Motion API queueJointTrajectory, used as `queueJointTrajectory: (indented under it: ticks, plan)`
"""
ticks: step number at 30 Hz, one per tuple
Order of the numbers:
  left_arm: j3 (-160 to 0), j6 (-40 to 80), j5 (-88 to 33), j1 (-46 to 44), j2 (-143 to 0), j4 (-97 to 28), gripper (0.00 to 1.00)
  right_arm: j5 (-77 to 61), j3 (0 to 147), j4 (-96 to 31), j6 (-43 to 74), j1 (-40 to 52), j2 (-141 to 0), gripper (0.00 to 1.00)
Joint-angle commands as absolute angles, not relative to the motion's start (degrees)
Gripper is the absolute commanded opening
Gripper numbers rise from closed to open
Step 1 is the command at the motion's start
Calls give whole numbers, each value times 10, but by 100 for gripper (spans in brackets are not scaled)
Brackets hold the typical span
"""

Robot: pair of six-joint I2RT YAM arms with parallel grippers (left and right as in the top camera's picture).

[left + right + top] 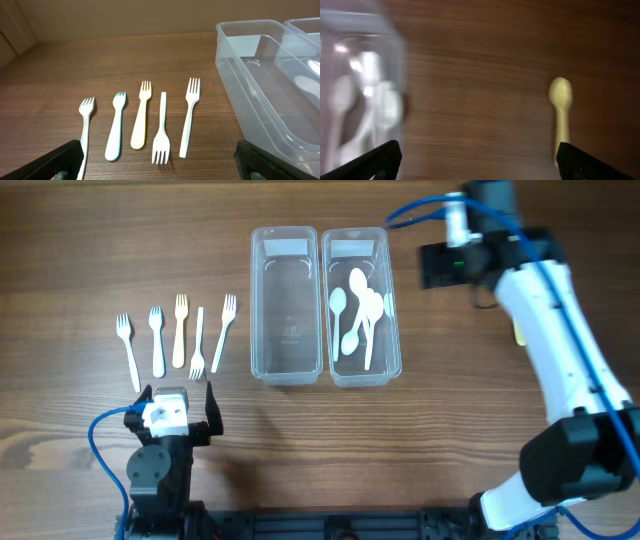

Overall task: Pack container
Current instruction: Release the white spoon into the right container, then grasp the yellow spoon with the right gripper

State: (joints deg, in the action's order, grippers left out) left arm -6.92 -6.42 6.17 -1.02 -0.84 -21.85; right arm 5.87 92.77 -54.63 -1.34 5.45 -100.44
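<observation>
Two clear plastic containers stand side by side at the table's middle. The left container (257, 310) is empty and also shows in the left wrist view (250, 85). The right container (397, 310) holds several white spoons (358, 310); it appears blurred in the right wrist view (360, 100). Several forks (178, 330) lie in a row left of the containers, and in the left wrist view (141, 115) they lie just ahead of my fingers. A yellow spoon (561, 117) lies on the table right of the containers, mostly hidden under my right arm in the overhead view (520, 332). My left gripper (160, 162) is open and empty, near the front edge (178, 415). My right gripper (477, 160) is open and empty, above the table right of the spoon container (440, 268).
The right arm's white links (560, 330) stretch across the right side of the table from its base at the front right. The left arm's base (160, 475) sits at the front left. Bare wood lies between the forks and the left container.
</observation>
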Motion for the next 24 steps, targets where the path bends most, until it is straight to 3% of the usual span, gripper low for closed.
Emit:
queueJointTrajectory:
  ticks: [1, 6, 11, 24]
  plan:
    - [-66, -71, 61, -12, -5, -218, 100, 86, 919, -551, -51, -18, -1001, 99]
    - [-66, -71, 61, -12, -5, -218, 100, 86, 897, -517, -67, -91, -1005, 99]
    - [-66, -71, 61, -12, -5, -218, 100, 55, 874, -486, -91, -146, -1037, 93]
    - [-66, -71, 61, -12, -5, -218, 100, 8, 865, -454, -121, -169, -1187, 91]
